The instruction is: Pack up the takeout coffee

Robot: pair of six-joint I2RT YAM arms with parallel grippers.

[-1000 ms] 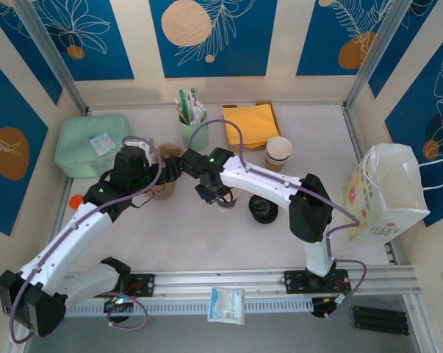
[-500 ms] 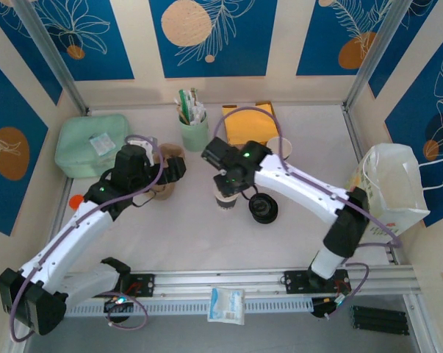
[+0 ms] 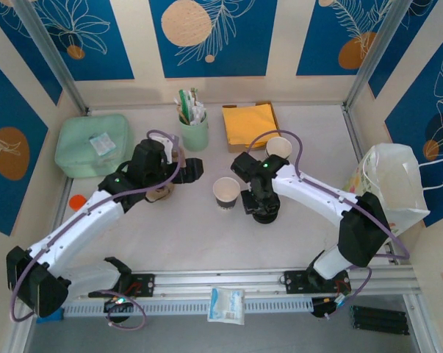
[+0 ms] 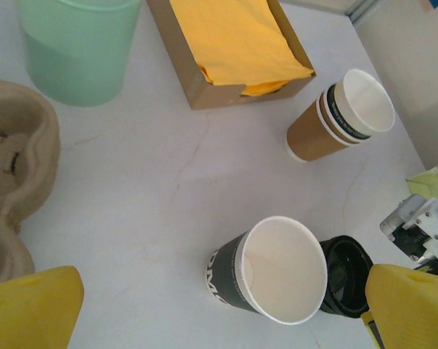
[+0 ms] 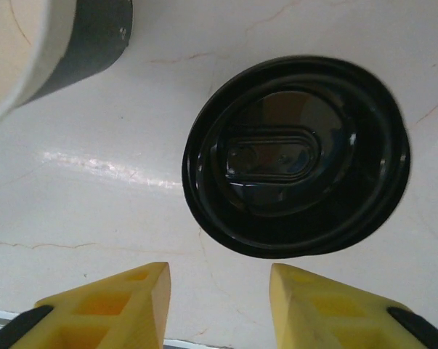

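Note:
The takeout coffee cup [image 3: 226, 193] stands upright and empty at mid-table, white rim over a dark band, also seen in the left wrist view [image 4: 277, 273]. My left gripper [image 3: 189, 170] hovers just left of it, wide open [image 4: 220, 313], with the cup between and beyond its yellow fingertips [image 4: 31, 311]. Right of the cup, my right gripper [image 3: 260, 200] hangs over a stack of black lids [image 5: 295, 156], open [image 5: 219, 299] and holding nothing. More nested cups [image 3: 278, 151] lie farther back [image 4: 341, 116]. The brown pulp cup carrier [image 4: 15, 167] sits under my left arm [image 3: 161, 193].
A green cup of sachets [image 3: 194, 132] and a box of yellow napkins [image 3: 250, 123] stand at the back. A mint container [image 3: 91, 143] is at back left. A white paper bag [image 3: 386, 193] stands at the right edge. A packet [image 3: 227, 304] lies by the front rail.
My right gripper has let go of the cup, swung right over the black lids and opened. The cup stays standing. My left gripper moved slightly right toward it.

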